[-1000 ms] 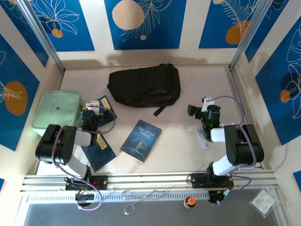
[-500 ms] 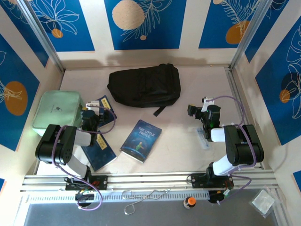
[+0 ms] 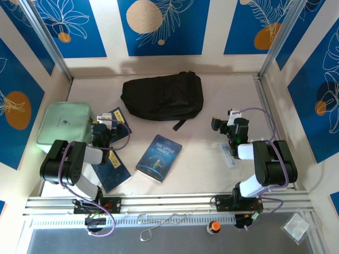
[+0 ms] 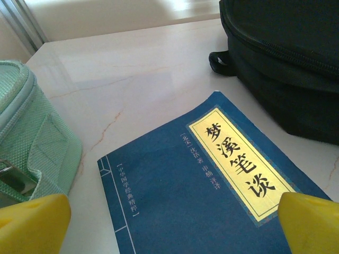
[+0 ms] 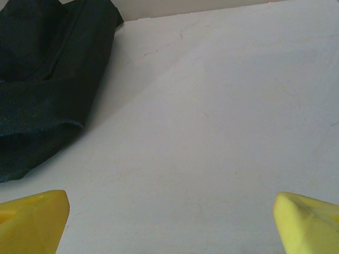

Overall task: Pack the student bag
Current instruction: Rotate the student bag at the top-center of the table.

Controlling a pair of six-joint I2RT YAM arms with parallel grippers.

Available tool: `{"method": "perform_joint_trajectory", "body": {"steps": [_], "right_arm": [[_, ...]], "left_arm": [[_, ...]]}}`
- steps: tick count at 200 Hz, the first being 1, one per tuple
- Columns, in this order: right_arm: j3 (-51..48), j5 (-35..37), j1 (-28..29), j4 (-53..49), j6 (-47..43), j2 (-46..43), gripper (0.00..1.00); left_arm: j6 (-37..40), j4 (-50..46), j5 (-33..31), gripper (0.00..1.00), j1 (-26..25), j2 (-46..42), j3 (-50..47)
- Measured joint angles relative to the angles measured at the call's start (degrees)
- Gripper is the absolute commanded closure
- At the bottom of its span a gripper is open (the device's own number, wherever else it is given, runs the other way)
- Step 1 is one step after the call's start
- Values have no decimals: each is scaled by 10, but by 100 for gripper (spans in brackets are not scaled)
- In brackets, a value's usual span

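The student bag [image 3: 162, 96], a black backpack, lies flat at the back middle of the table, zipped as far as I can see. In the left wrist view it [image 4: 286, 58] fills the upper right, and in the right wrist view it [image 5: 47, 79] sits at the left. My left gripper [image 3: 108, 128] hovers open over a blue book with a yellow title label [image 4: 212, 180], its yellow fingertips [image 4: 32, 222] wide apart and holding nothing. My right gripper [image 3: 220, 127] is open over bare table, right of the bag, with nothing between its fingertips [image 5: 307, 222].
A mint-green zip case [image 3: 64, 124] stands at the left, close beside the left gripper [image 4: 172, 225]. A second blue book [image 3: 112, 172] lies near the left arm's base, and a Little Prince book [image 3: 159, 157] at centre front. A small white pen-like item [image 3: 226, 155] lies by the right arm.
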Motion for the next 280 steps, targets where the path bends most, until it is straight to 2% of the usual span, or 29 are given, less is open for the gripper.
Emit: {"method": "perform_joint_trajectory", "body": {"steps": [35,67,99,135,179,217,280], "right_arm": [[40,45,14,-111,7,-82,1],[153,55,32,-270,70,-138,1],[275,38,87,-408,140,-124,1],[388,-24,161,-522,228,-43,1],[444,-70,253,-565,355,51,3],[466,-90,322,-554,452,131,5],[546,-105,326,-524,553,272,11]], "left_arm": [[-1,-54,-2,0,0,-94,-1],[-41,-170,-21,0,0,-196,41],[-124,-319,-16,0,1,-238,137],[-182,-443,49,0,1,-238,221],[-195,-508,144,0,1,-221,240],[-196,-513,226,0,1,-208,240],[-207,-517,312,0,0,-170,264]]}}
